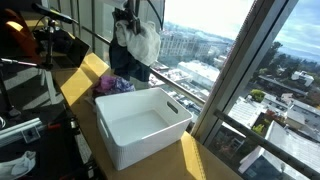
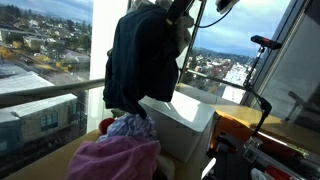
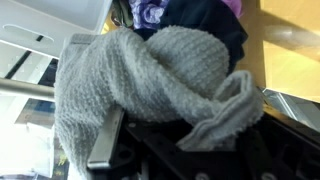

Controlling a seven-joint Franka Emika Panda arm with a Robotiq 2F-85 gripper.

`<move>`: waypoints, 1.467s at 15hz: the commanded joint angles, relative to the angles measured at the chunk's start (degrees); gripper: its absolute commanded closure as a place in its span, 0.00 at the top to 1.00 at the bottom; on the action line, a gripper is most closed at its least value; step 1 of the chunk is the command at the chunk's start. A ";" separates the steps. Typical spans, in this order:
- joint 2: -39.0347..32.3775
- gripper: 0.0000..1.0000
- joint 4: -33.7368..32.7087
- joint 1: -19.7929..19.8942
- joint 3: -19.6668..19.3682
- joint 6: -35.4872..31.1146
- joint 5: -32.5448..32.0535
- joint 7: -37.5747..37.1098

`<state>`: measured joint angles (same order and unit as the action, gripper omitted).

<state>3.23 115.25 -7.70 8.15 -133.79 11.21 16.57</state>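
Standing here, I see the gripper point(image 1: 128, 18) high above the white bin point(image 1: 145, 125), just past one corner of it. Its two fingers are pressed together on a grey cloth point(image 3: 150, 80). A dark blue shirt point(image 2: 140, 60) hangs down with the cloth, long and loose. I cannot tell if the fingers pinch the shirt too or if it is only caught up in the cloth.

Both hang more over the pile of purple and pink clothes point(image 2: 115, 150) next to the bin than over the bin itself.

I think a few things could go wrong. If the shirt is only snagged, a quick move could shake it free. It would then land on the pile beside the bin, or on the table point(image 1: 85, 75) by the bin.

The shirt hangs low, close to the pile. If the arm swings toward the bin, the bottom of the shirt could catch on the bin's rim and tug the bin.

In the wrist view the grey cloth covers the middle, but part of the bin shows plainly at the top left.
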 commanded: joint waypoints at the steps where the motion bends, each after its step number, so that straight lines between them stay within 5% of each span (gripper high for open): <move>1: -0.87 0.00 -1.39 -1.34 0.23 0.90 1.07 1.28; 9: -4.51 0.00 0.70 -3.08 1.67 0.42 3.24 1.51; 17: -20.91 0.00 1.30 -4.79 6.60 -3.04 3.77 1.18; 22: -33.05 0.00 0.28 -1.87 7.33 -8.00 3.81 2.20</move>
<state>-23.42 118.05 -12.21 14.61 -139.71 13.67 16.89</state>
